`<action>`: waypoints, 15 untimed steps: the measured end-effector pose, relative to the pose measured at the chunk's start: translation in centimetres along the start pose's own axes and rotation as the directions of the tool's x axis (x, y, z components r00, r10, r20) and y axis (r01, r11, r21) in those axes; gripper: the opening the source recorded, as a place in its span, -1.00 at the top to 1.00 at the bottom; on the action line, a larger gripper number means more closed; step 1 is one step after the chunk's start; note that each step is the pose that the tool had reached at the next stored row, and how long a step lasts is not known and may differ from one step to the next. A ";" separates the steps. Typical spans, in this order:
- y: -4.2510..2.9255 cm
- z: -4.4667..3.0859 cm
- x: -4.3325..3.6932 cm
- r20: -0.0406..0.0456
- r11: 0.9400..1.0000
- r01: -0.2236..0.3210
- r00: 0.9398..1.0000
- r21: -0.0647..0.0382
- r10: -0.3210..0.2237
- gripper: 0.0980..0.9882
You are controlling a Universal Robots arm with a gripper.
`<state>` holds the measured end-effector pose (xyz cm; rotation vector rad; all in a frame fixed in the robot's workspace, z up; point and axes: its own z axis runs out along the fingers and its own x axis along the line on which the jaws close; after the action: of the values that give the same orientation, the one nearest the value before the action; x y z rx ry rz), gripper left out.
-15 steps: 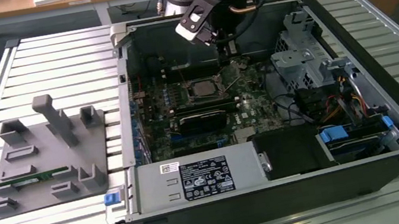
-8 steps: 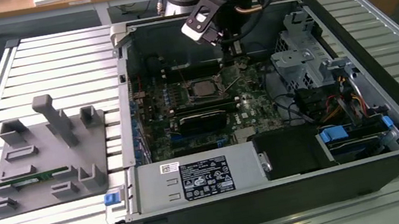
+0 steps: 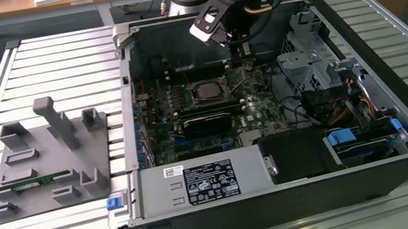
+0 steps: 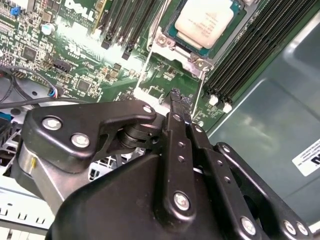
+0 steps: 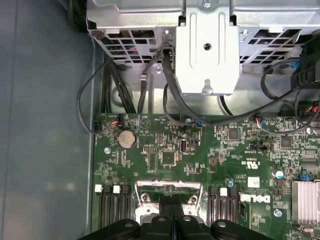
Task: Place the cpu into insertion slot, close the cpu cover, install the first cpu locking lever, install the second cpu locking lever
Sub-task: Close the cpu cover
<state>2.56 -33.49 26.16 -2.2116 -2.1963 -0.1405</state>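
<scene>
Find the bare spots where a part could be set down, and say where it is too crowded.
Free: the slatted table on the exterior view's left, all round the grey fixture; the bare case panel beside the board. Crowded: the board round the cpu, where the gripper hangs with jaws shut, and the cabled drive cage.

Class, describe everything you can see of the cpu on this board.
In the second wrist view, the cpu is a flat square chip with a pale silvery-beige metal top and a green edge. It lies flat in the slot, with silver metal framing it. Its top shows bare, and the hand is apart from it.
</scene>
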 end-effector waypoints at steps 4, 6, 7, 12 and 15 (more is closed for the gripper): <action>0.39 0.10 0.00 0.000 1.000 0.000 1.000 0.000 0.000 0.98; 0.56 0.14 0.00 0.000 1.000 0.000 1.000 0.000 0.000 0.98; 0.66 0.16 0.00 0.000 1.000 0.000 1.000 0.000 0.000 0.98; 1.14 0.29 0.03 0.000 1.000 0.000 1.000 0.000 0.000 0.98; 1.39 0.34 0.06 0.000 1.000 0.000 1.000 0.000 0.000 0.98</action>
<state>3.97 -33.42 25.90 -2.2116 -2.1965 -0.1402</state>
